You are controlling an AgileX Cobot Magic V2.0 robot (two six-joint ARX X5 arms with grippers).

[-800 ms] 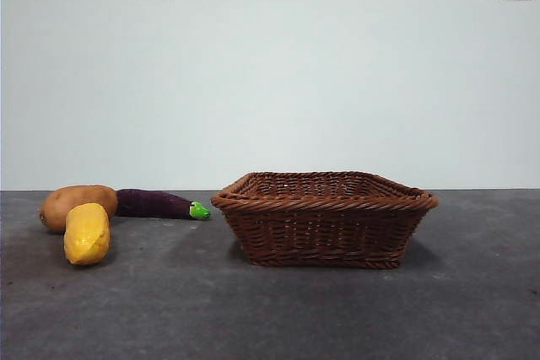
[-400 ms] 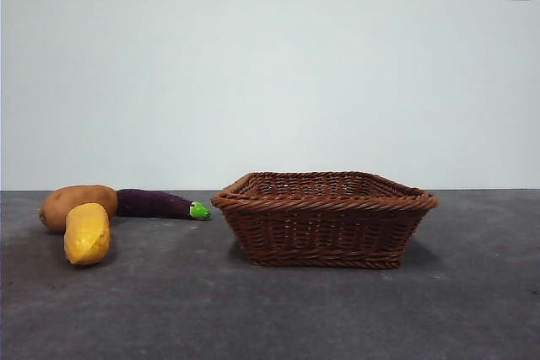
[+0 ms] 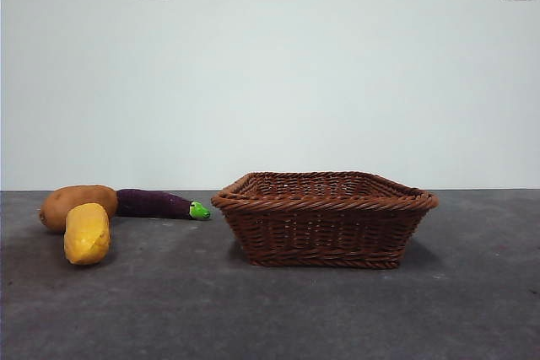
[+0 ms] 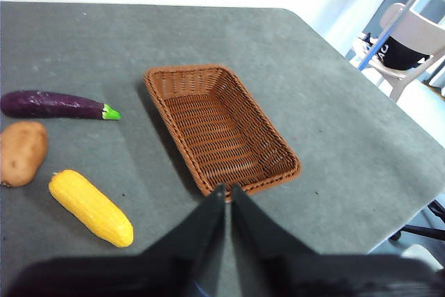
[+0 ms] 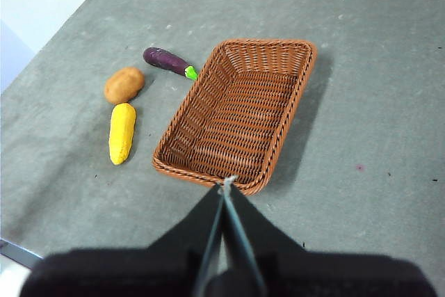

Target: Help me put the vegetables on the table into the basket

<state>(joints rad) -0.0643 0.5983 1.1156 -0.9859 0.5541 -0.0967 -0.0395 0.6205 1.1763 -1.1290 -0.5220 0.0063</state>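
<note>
Well clear of both shut claws (image 4: pixel 227 193) (image 5: pixel 225 187), potato (image 3: pixel 76 204), yellow vegetable (image 3: pixel 87 233), eggplant (image 3: pixel 160 204) beside basket (image 3: pixel 325 217).

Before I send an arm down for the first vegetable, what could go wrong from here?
The potato, eggplant and yellow vegetable lie close together, so a descent on one could nudge or roll a neighbour. All three are rounded and may slip from a pinch. The basket is shallow with flared sides, so a release near its rim could let a piece roll back out. Both the left end effector and right end effector are shut; they must open first.
</note>
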